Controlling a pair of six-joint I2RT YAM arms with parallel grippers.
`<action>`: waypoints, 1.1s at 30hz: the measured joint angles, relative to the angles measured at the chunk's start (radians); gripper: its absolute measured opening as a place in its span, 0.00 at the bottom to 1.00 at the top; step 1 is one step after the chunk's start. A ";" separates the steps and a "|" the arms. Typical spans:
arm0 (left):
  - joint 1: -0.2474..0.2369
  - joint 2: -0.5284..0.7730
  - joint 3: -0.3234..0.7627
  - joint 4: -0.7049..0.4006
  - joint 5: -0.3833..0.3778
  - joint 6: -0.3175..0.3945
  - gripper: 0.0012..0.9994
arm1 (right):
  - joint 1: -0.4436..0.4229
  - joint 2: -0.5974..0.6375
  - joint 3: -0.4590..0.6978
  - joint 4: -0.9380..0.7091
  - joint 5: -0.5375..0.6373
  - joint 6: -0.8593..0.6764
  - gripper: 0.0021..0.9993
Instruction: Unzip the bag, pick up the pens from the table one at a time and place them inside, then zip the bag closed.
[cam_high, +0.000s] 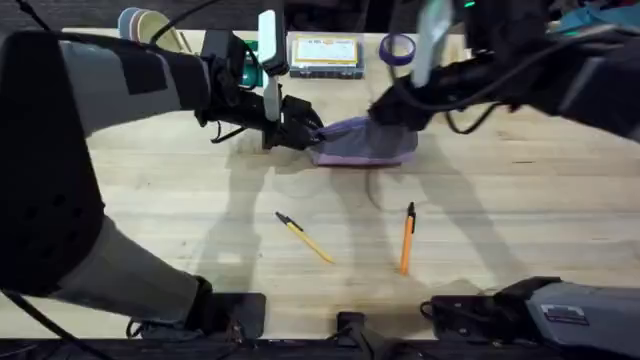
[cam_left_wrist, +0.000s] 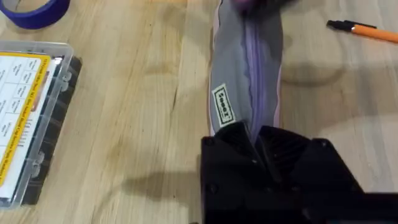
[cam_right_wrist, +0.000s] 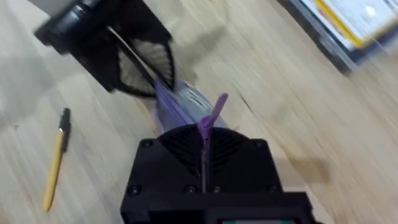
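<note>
1. The table (cam_high: 200, 200) is a wide spread of pale wooden planks, and everything else but the bag sits on it.
2. The left arm reaches in from the upper left. Its gripper (cam_high: 305, 130) is at the left end of the bag, with the jaws closed together on that end; the left wrist view shows the black fingers (cam_left_wrist: 236, 140) pinching the fabric where the zipper line ends.
3. The right arm comes across from the upper right. Its gripper (cam_high: 385, 108) is at the bag's right end, jaws clamped on the purple pull tab (cam_right_wrist: 210, 118), which sticks up from between them in the right wrist view.
4. The bag (cam_high: 362, 142) is held up over the far middle of the table, stretched between the two grippers. It is lilac with a grey panel and a small label, and a purple zipper (cam_left_wrist: 254, 56) runs along its length.
5. A clear plastic box (cam_high: 325, 55) with a yellow card inside sits near the far edge, behind the bag.
6. The orange pen (cam_high: 407, 238) lies nearer the arms' bases, well apart from the bag, black end pointing away.
7. The yellow pen (cam_high: 305, 238) lies to its left at a slant, black end toward the bag.
8. A roll of purple tape (cam_high: 397, 47) sits just beside the box.
</note>
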 joint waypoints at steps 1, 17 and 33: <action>0.000 0.000 0.000 0.000 0.000 0.000 0.04 | 0.017 0.017 0.000 0.024 -0.005 0.006 0.03; 0.013 0.000 0.000 -0.003 -0.003 0.000 0.04 | 0.241 0.127 0.000 0.262 -0.001 0.038 0.03; 0.013 0.000 0.000 -0.002 -0.003 0.000 0.04 | 0.242 0.127 0.000 0.267 -0.004 0.041 0.03</action>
